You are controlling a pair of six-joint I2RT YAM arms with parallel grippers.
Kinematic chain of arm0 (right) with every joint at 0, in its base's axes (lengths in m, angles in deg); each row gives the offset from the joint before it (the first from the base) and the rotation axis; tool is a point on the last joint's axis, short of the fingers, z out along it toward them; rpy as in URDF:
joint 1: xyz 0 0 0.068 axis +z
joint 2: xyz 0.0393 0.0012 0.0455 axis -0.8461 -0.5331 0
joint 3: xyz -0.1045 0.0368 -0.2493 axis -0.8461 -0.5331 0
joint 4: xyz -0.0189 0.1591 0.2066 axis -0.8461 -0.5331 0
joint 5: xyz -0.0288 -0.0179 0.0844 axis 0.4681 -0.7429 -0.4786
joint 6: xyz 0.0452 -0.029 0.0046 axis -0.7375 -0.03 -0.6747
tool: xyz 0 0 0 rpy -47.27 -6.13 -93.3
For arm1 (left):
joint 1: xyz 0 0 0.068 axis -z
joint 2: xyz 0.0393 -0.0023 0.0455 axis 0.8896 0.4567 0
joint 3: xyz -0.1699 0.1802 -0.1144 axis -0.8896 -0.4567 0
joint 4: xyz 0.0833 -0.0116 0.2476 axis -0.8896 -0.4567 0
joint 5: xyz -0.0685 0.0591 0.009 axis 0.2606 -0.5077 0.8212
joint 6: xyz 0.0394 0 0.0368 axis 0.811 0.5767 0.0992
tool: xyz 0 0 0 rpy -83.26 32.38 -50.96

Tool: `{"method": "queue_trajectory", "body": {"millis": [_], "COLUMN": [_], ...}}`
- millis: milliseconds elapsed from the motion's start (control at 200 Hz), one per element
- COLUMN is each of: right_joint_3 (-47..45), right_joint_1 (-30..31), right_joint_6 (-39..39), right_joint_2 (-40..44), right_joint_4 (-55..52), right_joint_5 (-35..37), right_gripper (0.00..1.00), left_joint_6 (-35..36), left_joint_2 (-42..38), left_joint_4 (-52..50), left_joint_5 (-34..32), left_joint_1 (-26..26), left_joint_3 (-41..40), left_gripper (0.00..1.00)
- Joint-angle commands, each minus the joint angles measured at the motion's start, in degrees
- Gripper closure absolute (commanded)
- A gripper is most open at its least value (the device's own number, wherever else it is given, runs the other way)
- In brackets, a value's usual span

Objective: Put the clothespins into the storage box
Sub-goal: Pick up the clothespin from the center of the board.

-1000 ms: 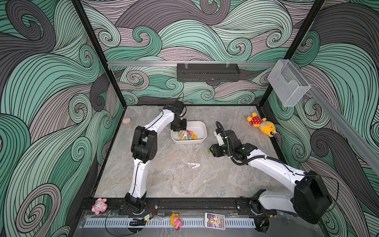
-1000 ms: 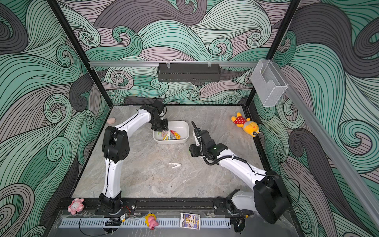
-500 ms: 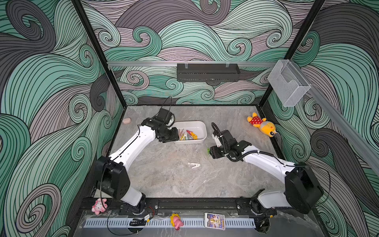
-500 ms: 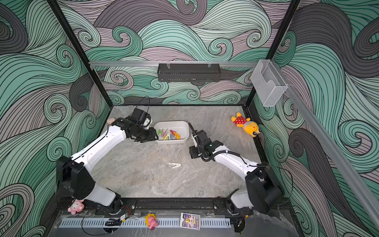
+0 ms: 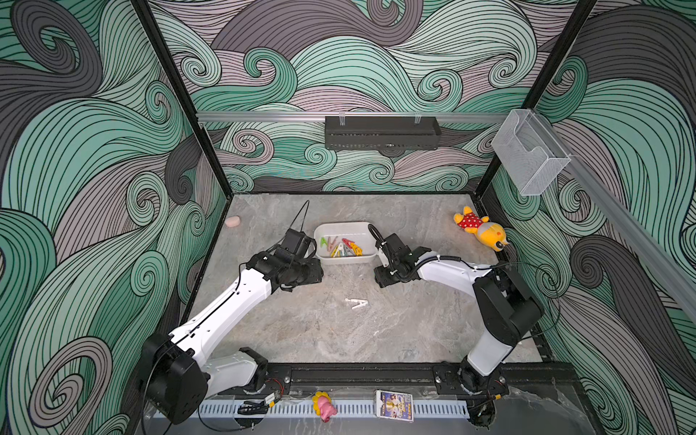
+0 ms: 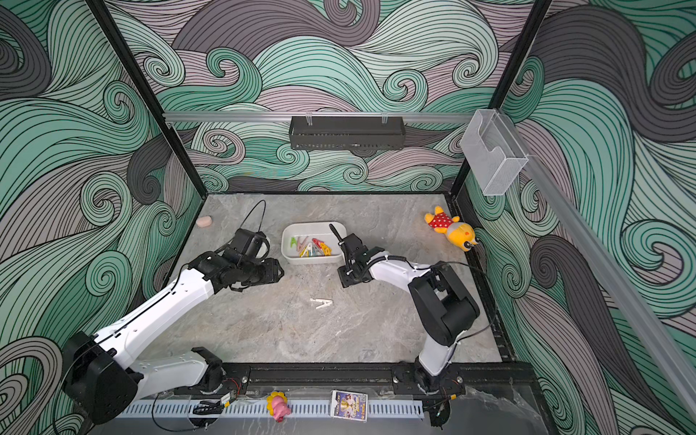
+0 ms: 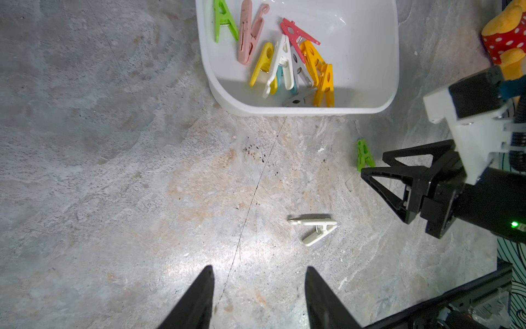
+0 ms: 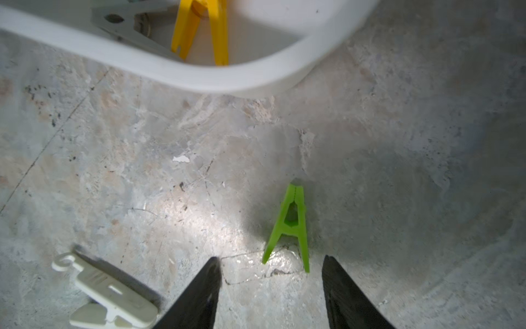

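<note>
A shallow white plastic storage box with rounded corners (image 5: 339, 225) (image 6: 312, 225) sits on the grey marbled table (image 5: 301, 339). It is about midway between the left and right edges and nearer the far edge. Inside it lies a heap of A-shaped plastic clothespins (image 7: 284, 62) in green, pink, yellow, white, red, orange and grey. They are gathered toward the box's near wall, and its right part is bare.

Two more pegs lie outside the box. A white plastic clothespin (image 5: 356, 302) (image 7: 314, 228) lies near the middle of the table, on the near side of the box and well apart from it. A green plastic clothespin (image 8: 290, 225) (image 7: 364, 155) lies just off the box's near right corner, not touching its wall.

The right jaws stand open, low over the table. Their tips are on either side of the green clothespin's splayed legs, with a gap showing on each side, so nothing is gripped. The left jaws are also open and empty, off the box's near left corner. The white clothespin is ahead of them and apart.

A yellow plush toy in a red white-dotted top (image 5: 478, 229) lies by the right edge near the far right corner. A small pink lump (image 5: 232, 221) sits by the left edge near the far left corner.
</note>
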Motion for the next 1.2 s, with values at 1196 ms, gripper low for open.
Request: {"method": "queue_trajectory", "body": {"millis": [1196], "right_joint_3": [5.2], "right_joint_1": [0.2], "right_joint_6": [1.0], "right_joint_2": [-2.1], "right_joint_4": [-9.0], "right_joint_5": [1.2], "right_gripper": [0.81], "left_joint_6": [-2.4], "left_joint_2": [0.2], "left_joint_4": [3.2], "left_joint_5": [0.7], "left_joint_1": [0.1], "left_joint_3": [-2.5], "left_gripper": [0.46]}}
